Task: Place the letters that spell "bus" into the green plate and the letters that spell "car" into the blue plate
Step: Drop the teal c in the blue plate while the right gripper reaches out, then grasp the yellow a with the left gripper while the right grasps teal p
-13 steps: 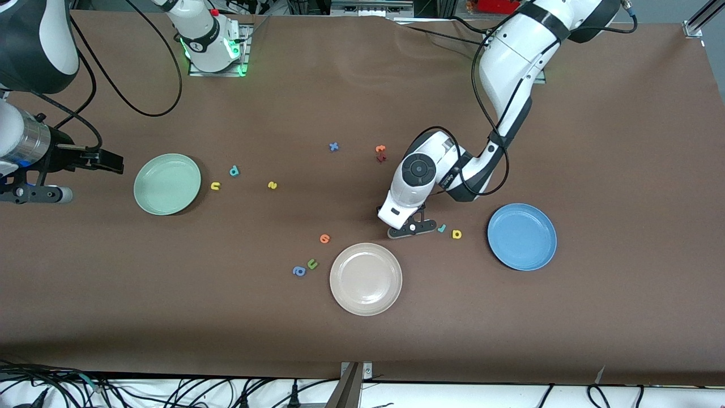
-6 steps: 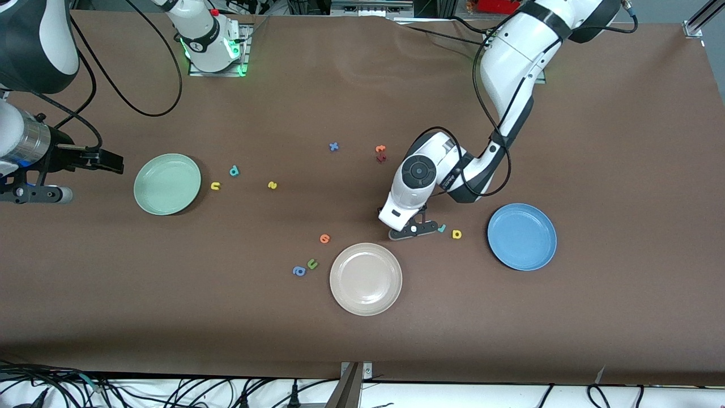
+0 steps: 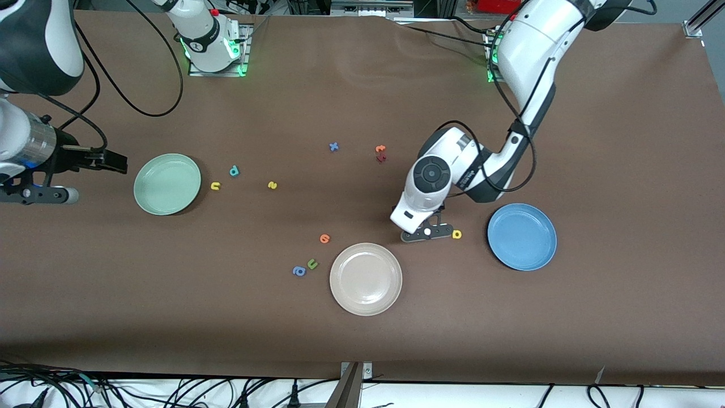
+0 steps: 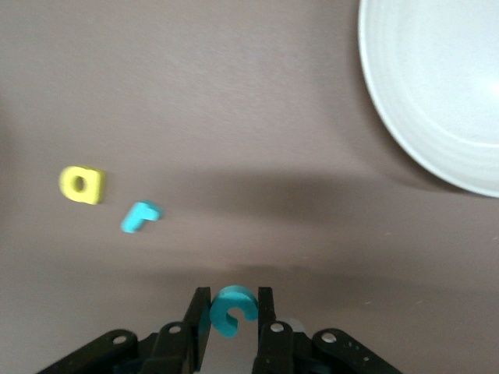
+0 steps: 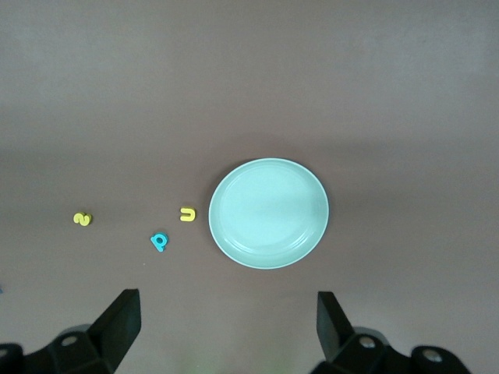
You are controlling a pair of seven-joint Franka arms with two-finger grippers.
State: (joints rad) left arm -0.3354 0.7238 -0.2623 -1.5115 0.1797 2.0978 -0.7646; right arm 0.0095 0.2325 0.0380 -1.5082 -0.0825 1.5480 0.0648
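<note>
My left gripper (image 3: 427, 232) (image 4: 232, 300) is shut on the teal "c" (image 4: 232, 310), low over the table between the beige plate and the blue plate (image 3: 521, 236). The teal "r" (image 4: 140, 216) lies under it, hidden in the front view. Beside the "r" sits the yellow "a" (image 3: 456, 234) (image 4: 82, 185). My right gripper (image 3: 97, 180) waits open beside the green plate (image 3: 167, 184) (image 5: 269, 213), at the right arm's end of the table. Near that plate lie the yellow "u" (image 3: 215, 186) (image 5: 188, 213), the teal "b" (image 3: 234, 170) (image 5: 159, 241) and the yellow "s" (image 3: 272, 185) (image 5: 82, 220).
A beige plate (image 3: 366, 279) (image 4: 437, 93) stands nearer the front camera than my left gripper. An orange letter (image 3: 324, 238), a green "u" (image 3: 312, 263) and a blue "a" (image 3: 299, 271) lie beside it. A blue "x" (image 3: 334, 147) and orange letters (image 3: 380, 153) lie nearer the bases.
My left gripper has carried the teal "c" toward the blue plate and now covers the teal "r" in the front view. The right arm has barely moved.
</note>
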